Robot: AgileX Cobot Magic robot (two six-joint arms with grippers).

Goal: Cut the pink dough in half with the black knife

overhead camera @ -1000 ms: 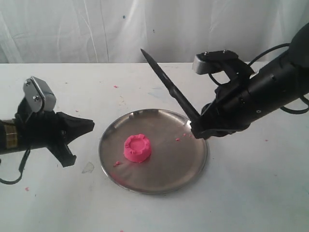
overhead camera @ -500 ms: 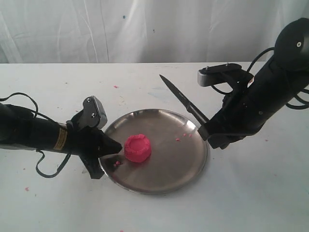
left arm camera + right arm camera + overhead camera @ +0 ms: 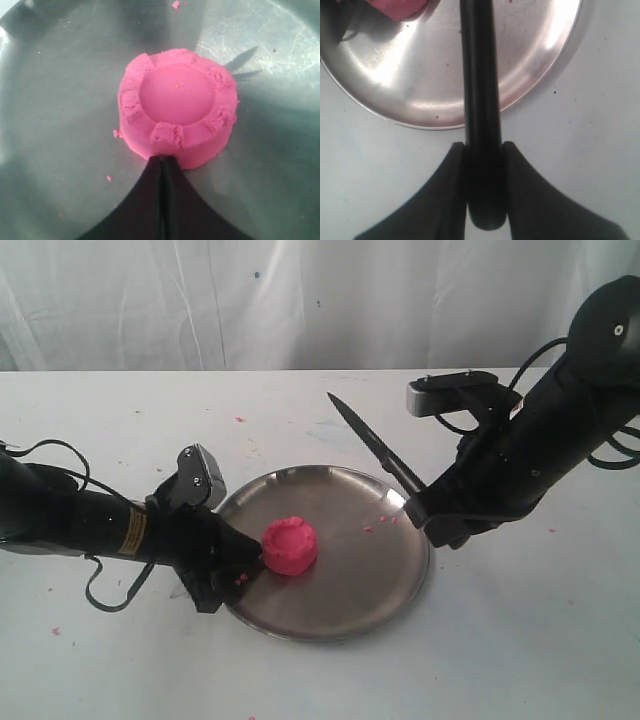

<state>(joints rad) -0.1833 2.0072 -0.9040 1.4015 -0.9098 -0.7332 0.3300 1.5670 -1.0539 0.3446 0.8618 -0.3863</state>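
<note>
Wide shot: dough (image 3: pixel 290 545) sits on the plate (image 3: pixel 390 585), knife (image 3: pixel 375 452) poised high and may swing wide; left wrist: left gripper (image 3: pixel 162 162) pressed together against it, could shove it; right wrist: right gripper (image 3: pixel 482 150) pinching the handle.

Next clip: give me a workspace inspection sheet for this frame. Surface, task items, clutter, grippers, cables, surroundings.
Surface: white table, lightly stained.
Task items: bright pink round dough puck uncut, on the round steel plate; slim black knife raised, tip pointing up and away from the dough.
Clutter: pink crumbs on plate and table.
Grippers: left gripper shut, tip touching the dough's side; right gripper clamped on the knife handle.
Cables: black loops by the left arm and the right arm.
Surroundings: white curtain behind.
</note>
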